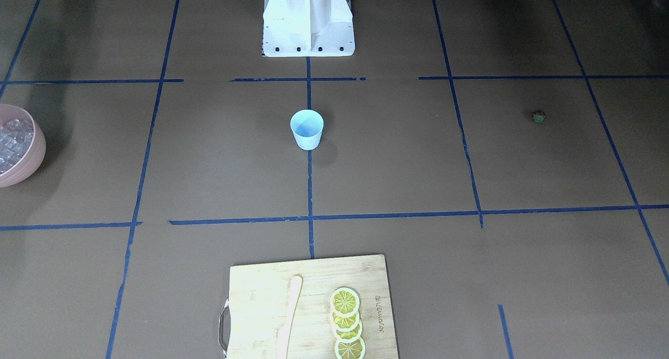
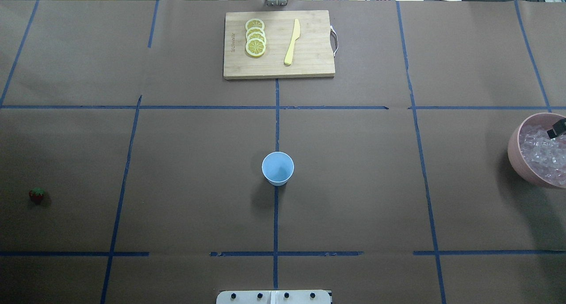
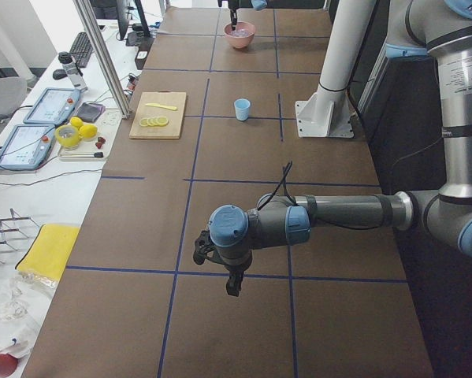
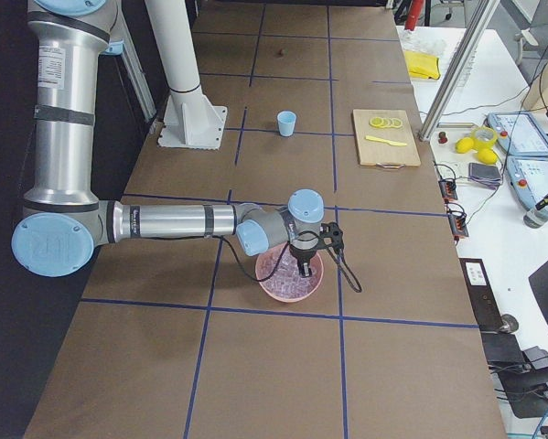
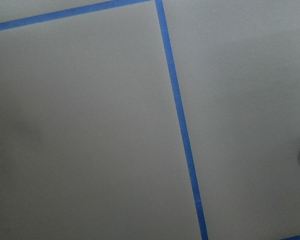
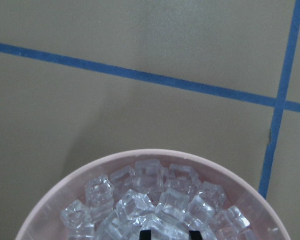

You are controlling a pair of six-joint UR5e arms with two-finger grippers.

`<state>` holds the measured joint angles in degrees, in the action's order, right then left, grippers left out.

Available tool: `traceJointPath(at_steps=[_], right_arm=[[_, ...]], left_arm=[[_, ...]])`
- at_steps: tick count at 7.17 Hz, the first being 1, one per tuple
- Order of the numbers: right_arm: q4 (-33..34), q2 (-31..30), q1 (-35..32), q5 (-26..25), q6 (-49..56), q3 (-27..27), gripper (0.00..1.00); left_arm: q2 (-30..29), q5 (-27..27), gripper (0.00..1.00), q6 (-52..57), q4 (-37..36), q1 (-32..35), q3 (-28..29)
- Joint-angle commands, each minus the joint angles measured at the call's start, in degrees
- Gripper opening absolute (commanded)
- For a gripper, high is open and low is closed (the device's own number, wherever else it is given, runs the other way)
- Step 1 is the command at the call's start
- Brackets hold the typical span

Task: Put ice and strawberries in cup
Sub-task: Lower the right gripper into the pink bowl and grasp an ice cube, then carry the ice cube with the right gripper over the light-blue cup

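overhead, finding the cup (image 2: 277, 167) upright at the middle of the table (image 2: 199, 184), on a blue tape line (image 2: 277, 118). at 9 o'clock from it, well apart, the strawberry (image 2: 36, 195), alone on the paper. at 3 o'clock, by the table edge, a pink bowl (image 2: 515, 151) heaped with ice (image 6: 155, 200). poised over that ice, the right gripper (image 6: 170, 234), fingertips a modest gap apart, nothing plainly pinched. high over bare paper, the left gripper (image 3: 232, 285), pointing down; cannot tell spread or closed. at 12 o'clock, a cutting board (image 2: 309, 65) with lemon slices (image 2: 255, 37) and a knife (image 2: 292, 42)
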<state>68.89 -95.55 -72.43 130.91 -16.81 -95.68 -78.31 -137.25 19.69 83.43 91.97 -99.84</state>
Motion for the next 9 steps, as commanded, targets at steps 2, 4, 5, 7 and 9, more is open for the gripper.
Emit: traceJointPath(at_steps=[2,4,5,7,9], right_arm=[[7.8,2.8,-3.3,2.0,-0.2,-5.7,0.03],[20.8,6.2,-0.8,1.5,-3.9,-16.7,0.01],[20.8,8.5,3.0,0.9,-12.5,-18.8,0.0],[21.1,17.8,15.3,-4.2,-28.6,-18.6,0.01],[21.2,25.6,26.4,-11.1,-44.5,-17.9,0.01]], left_arm=[[0.0,-0.2,1.0,0.0,0.0,0.0,0.0],[0.0,-0.2,1.0,0.0,0.0,0.0,0.1],[0.0,-0.2,1.0,0.0,0.0,0.0,0.1],[0.0,-0.2,1.0,0.0,0.0,0.1,0.1],[0.3,-0.4,1.0,0.0,-0.1,0.0,0.0]])
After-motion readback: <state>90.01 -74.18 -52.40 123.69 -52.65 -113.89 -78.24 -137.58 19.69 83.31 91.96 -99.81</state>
